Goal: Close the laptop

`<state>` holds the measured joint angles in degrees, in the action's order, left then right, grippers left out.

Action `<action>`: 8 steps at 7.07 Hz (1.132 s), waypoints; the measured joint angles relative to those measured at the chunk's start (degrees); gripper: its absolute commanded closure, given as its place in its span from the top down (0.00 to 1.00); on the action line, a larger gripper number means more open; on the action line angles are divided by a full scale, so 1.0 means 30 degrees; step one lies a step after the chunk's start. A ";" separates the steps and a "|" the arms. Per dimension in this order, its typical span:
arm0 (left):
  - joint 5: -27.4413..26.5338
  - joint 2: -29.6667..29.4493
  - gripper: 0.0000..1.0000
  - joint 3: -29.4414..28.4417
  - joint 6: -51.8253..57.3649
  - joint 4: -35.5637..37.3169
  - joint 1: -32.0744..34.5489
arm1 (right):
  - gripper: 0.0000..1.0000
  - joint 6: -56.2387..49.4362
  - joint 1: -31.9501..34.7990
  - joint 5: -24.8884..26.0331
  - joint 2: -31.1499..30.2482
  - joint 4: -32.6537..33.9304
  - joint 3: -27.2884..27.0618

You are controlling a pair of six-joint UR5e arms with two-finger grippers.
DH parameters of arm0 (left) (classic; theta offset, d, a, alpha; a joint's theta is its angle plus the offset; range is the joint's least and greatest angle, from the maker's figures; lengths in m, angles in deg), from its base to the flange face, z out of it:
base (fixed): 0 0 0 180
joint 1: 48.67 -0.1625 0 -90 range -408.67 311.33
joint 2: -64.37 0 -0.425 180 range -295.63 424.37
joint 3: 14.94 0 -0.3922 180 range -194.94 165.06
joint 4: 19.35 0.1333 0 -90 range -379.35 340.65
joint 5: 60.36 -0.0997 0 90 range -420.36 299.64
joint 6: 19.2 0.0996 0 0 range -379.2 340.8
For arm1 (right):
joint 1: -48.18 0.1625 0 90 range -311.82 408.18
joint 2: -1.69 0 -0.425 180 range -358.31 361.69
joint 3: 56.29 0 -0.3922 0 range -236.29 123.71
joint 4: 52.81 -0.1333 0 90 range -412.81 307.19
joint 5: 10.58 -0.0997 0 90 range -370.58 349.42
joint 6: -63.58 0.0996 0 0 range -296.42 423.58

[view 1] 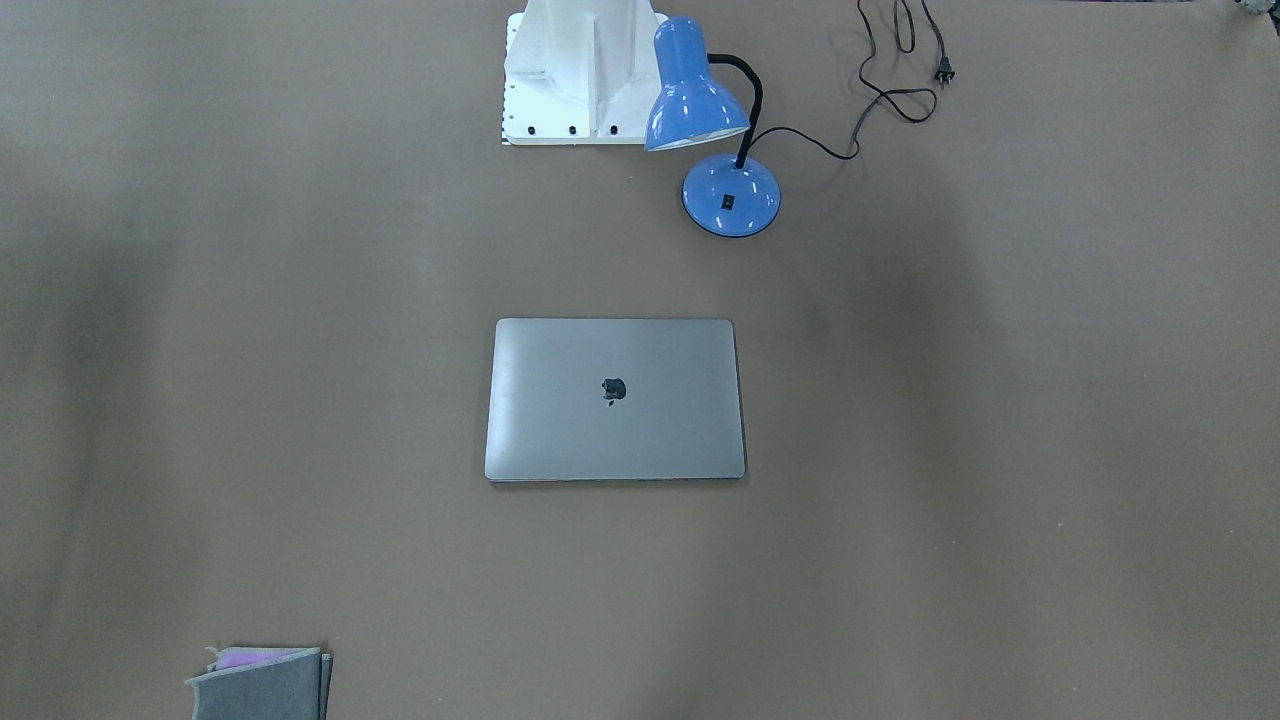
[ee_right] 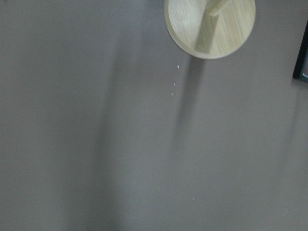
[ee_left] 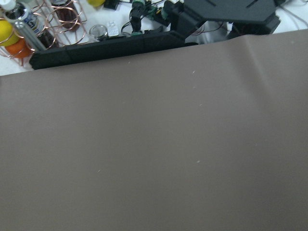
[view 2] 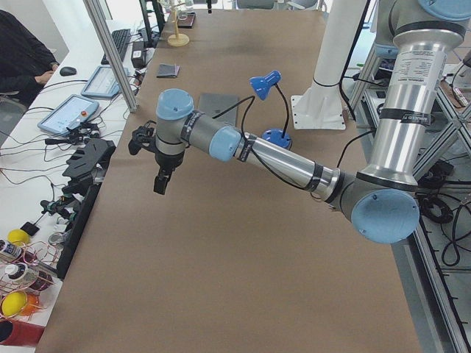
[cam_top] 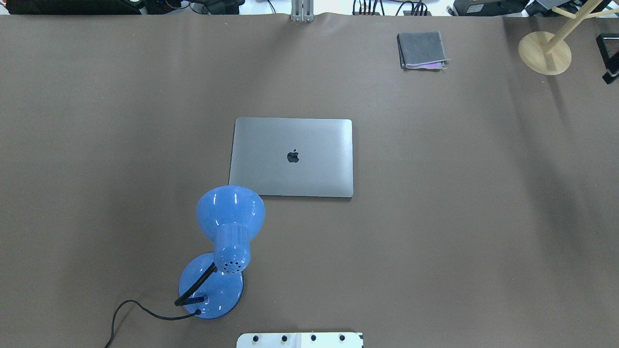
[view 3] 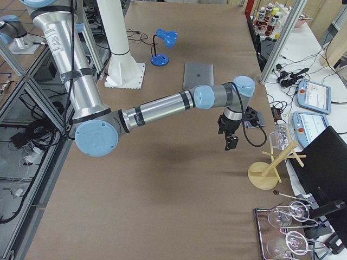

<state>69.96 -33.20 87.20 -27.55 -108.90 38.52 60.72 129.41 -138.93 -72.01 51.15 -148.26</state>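
Note:
The space-grey laptop (view 1: pixel 615 400) lies flat in the middle of the brown table with its lid down and the dark apple logo facing up; it also shows in the overhead view (cam_top: pixel 292 157). My left gripper (view 2: pixel 160 184) hangs above the table near its left end, far from the laptop (view 2: pixel 218 104). My right gripper (view 3: pixel 231 142) hangs above the table towards its right end, well away from the laptop (view 3: pixel 198 75). Neither gripper shows in the front or overhead views, and no fingers show in the wrist views, so I cannot tell whether they are open or shut.
A blue desk lamp (cam_top: pixel 223 251) with a black cord stands by the laptop's near left corner. A folded grey cloth (cam_top: pixel 421 50) lies at the far right. A wooden stand (cam_top: pixel 545 52) is at the far right corner. The white robot base (view 1: pixel 580 70) is at the near edge.

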 measured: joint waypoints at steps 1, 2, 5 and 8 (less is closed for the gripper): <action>-0.0018 0.1104 0.98 -0.0222 0.0547 0.0524 0.0264 | 1.00 -0.0724 0.0702 -0.0695 -0.1141 0.0115 -0.0048; -0.0006 0.1666 0.98 -0.0677 0.0741 0.0573 0.0488 | 1.00 -0.1421 0.1331 -0.1438 -0.2225 0.0187 -0.0048; 0.0065 0.1928 0.98 -0.1687 0.0849 -0.0024 0.1050 | 1.00 -0.1870 0.2944 -0.3614 -0.4111 0.0108 -0.0368; 0.0126 0.2174 0.98 -0.2285 0.0839 -0.0498 0.1059 | 1.00 -0.1729 0.3145 -0.3638 -0.4225 0.0111 -0.0546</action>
<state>70.34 -26.68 80.34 -25.03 -110.40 41.70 55.53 138.84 -149.85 -84.68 51.49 -149.90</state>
